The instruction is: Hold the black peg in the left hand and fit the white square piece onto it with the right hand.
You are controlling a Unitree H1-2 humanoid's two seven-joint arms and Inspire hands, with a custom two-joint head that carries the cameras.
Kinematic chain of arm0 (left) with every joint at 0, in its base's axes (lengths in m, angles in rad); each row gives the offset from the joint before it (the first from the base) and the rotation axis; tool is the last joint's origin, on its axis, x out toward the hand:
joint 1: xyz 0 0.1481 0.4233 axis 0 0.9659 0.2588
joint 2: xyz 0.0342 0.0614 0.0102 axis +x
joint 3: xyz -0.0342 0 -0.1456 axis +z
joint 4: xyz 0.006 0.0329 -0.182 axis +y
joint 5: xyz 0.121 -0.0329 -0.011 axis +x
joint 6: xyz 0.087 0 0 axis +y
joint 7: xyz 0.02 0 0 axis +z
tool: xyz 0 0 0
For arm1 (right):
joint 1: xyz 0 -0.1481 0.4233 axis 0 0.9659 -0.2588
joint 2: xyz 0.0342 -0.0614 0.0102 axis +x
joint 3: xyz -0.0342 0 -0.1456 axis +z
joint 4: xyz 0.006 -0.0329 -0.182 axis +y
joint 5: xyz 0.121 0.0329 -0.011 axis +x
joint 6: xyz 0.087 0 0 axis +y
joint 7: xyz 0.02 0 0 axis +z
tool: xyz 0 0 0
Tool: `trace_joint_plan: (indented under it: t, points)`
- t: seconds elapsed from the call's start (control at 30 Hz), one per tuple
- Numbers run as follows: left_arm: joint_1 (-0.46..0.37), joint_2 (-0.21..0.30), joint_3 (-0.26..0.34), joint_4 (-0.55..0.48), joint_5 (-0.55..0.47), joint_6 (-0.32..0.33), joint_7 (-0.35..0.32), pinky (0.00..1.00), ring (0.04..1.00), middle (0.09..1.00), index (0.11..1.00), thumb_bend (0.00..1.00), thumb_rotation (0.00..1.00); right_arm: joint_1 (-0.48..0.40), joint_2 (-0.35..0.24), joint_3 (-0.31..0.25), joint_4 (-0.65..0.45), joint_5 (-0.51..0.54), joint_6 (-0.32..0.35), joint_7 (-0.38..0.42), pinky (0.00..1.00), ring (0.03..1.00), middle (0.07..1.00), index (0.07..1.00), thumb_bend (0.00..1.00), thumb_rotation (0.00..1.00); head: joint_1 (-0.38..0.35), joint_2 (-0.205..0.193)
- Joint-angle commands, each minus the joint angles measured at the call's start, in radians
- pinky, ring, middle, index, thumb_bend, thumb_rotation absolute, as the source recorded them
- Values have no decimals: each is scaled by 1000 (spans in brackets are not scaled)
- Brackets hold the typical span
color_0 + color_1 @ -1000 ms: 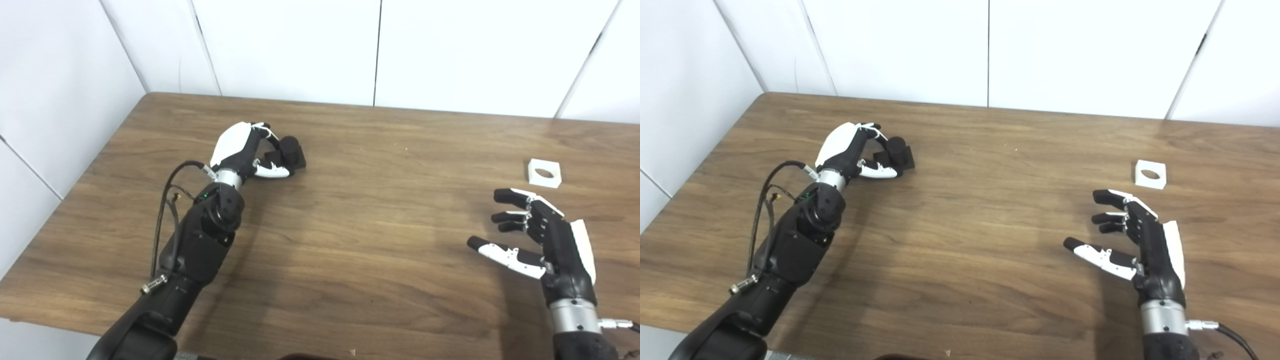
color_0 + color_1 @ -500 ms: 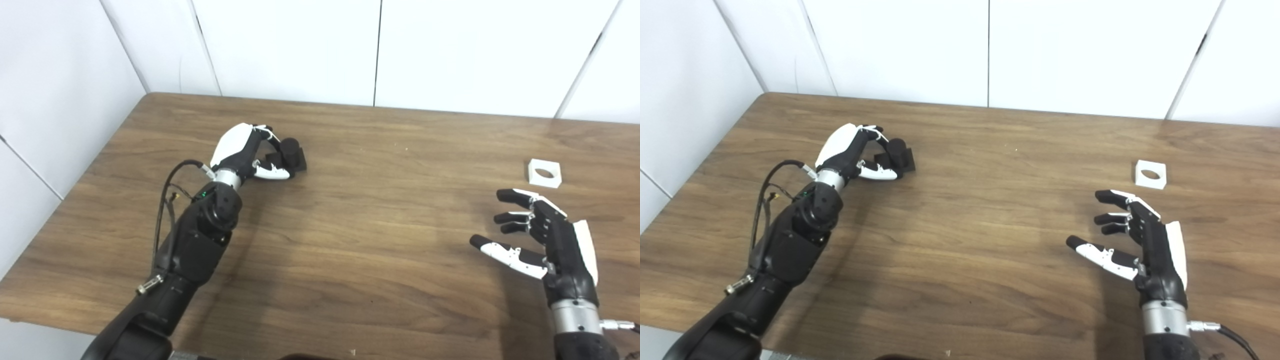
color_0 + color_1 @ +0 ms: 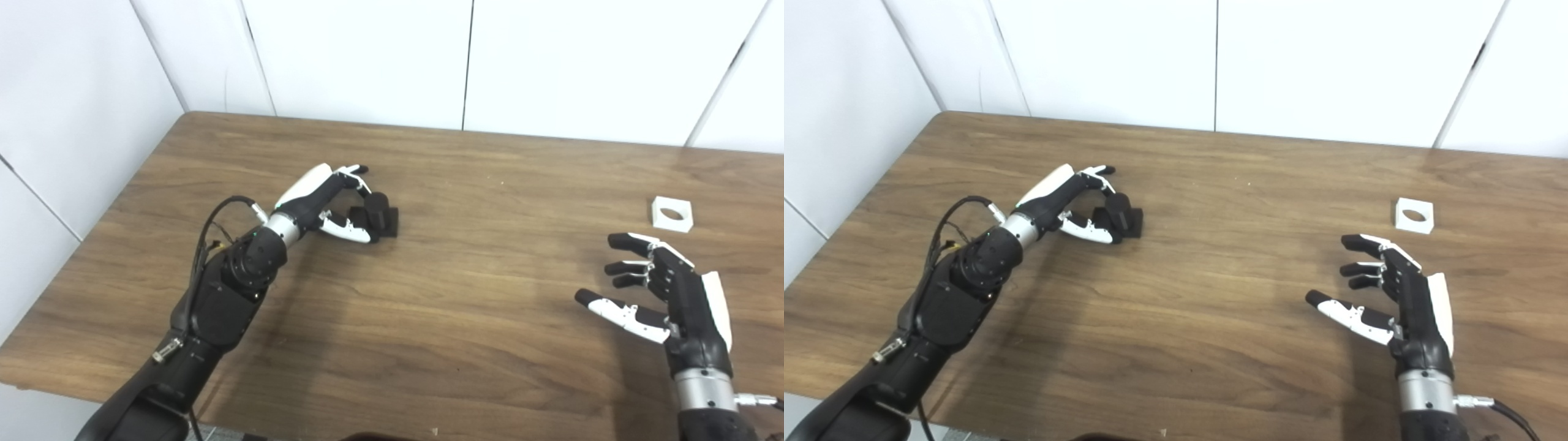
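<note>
The left hand point(image 3: 318, 199) and the black peg point(image 3: 378, 215) now sit lower and further toward the frame's centre than they did a second ago; part of that shift belongs to the camera, since the table corner has also slid slightly right. The forearm is more stretched out along the wooden table point(image 3: 465, 306).

The left hand lies in the centre-left of the frame. Its fingers curl over the far side of the peg and its thumb lies along the near side, so the hand is closed around the peg. The peg's base still rests on the table surface.

The peg is matt black: a short round post rising from a low, blocky square base. Its long axis stands roughly upright, the rounded top pointing up and slightly toward the back wall.

The right hand point(image 3: 664, 291) sits at the lower right of the frame, palm turned inward, fingers half curled and the hand partly open, holding nothing.

The white square piece point(image 3: 672, 214) lies flat on the table at the right edge, above and beyond the right hand's fingertips and apart from them. It is a small white block with a round hole through it, the hole facing up.
</note>
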Motion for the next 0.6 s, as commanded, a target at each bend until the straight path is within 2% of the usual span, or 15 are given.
trace_joint_plan:
  t: [0.0, 0.23, 0.57]
  points:
    - [-22, 23, -2, -44, -18, -39, -21, 1000, 1000, 967, 490, 520, 82, -6, 6, 0, -44, 3, -29, -4, 536, 593, 728, 678, 648, 0, 1, 2]
    - [-16, 14, -20, -85, -25, -58, -59, 1000, 1000, 980, 491, 519, 83, -5, 5, -4, -52, 8, -25, -3, 521, 588, 731, 677, 638, 0, -5, 5]
    - [3, -32, -58, -137, -30, -99, -86, 1000, 1000, 988, 492, 519, 82, -12, -4, -11, -48, 7, -34, -4, 517, 580, 724, 669, 644, 0, -11, 9]
